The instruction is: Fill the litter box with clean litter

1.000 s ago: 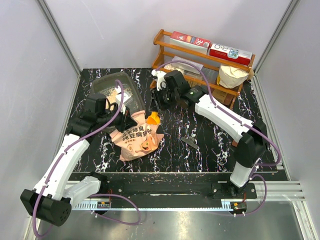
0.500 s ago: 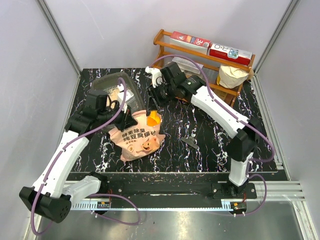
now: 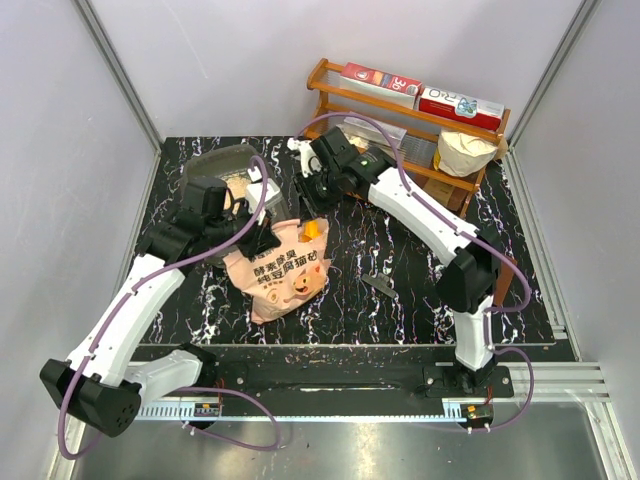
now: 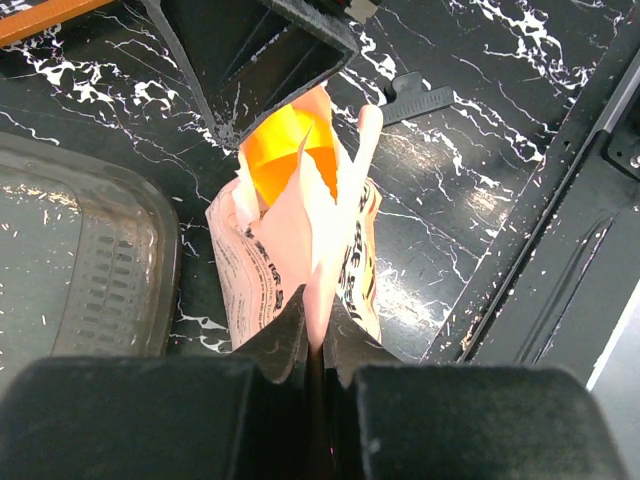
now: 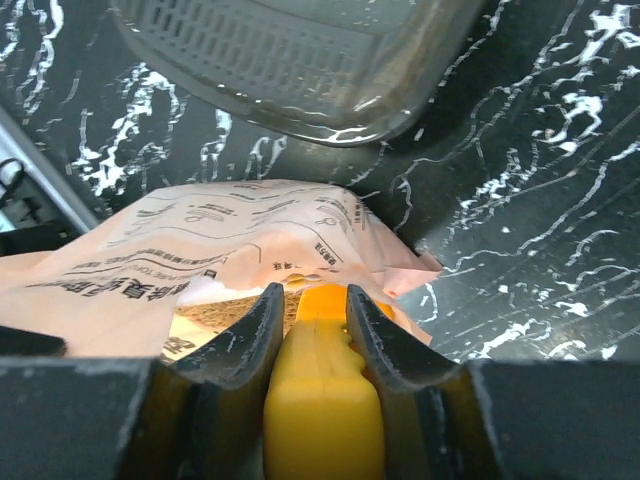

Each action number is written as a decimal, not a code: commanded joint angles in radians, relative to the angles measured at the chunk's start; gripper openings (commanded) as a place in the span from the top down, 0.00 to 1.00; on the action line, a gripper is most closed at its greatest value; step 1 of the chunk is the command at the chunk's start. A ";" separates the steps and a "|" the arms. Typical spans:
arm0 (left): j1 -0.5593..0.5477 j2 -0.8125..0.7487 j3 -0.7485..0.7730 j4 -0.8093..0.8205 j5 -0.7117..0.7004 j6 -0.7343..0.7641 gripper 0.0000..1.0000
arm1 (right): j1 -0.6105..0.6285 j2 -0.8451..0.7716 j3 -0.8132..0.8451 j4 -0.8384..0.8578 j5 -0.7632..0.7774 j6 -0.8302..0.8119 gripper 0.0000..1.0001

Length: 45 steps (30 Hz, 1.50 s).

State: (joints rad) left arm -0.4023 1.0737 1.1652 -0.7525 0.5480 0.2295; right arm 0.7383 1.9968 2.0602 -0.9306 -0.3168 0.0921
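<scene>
The left gripper [image 4: 316, 330] is pressed together on the edge of the pink bag [image 3: 288, 275], which stands on the table [image 3: 400, 260] left of the middle. The right gripper [image 5: 312, 300] is clamped on the handle of the yellow scoop [image 5: 320, 420]; the front of the scoop sits in the mouth of the bag. Some clean litter [image 5: 215, 318] shows inside the bag. The litter box [image 3: 212, 165] stands at the far left, just beyond the bag.

Pink bag [image 3: 285, 275] with Chinese characters, 豆腐猫砂 among them, red boxes [image 3: 380, 80], lettering too small to read
</scene>
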 commanded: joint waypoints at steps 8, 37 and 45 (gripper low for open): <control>-0.004 -0.086 0.070 0.255 0.020 0.024 1.00 | 0.006 -0.259 -0.435 0.306 0.220 -0.158 1.00; -0.007 0.031 0.133 0.245 0.010 -0.022 1.00 | -0.117 -0.239 -0.926 0.990 -0.432 0.653 1.00; -0.007 0.011 0.103 0.228 0.017 -0.019 1.00 | -0.227 -0.237 -0.963 1.141 -0.548 0.808 1.00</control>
State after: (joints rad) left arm -0.4137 1.1496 1.1961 -0.7277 0.5129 0.2340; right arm 0.5610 1.7470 1.1152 0.1734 -0.7219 0.7288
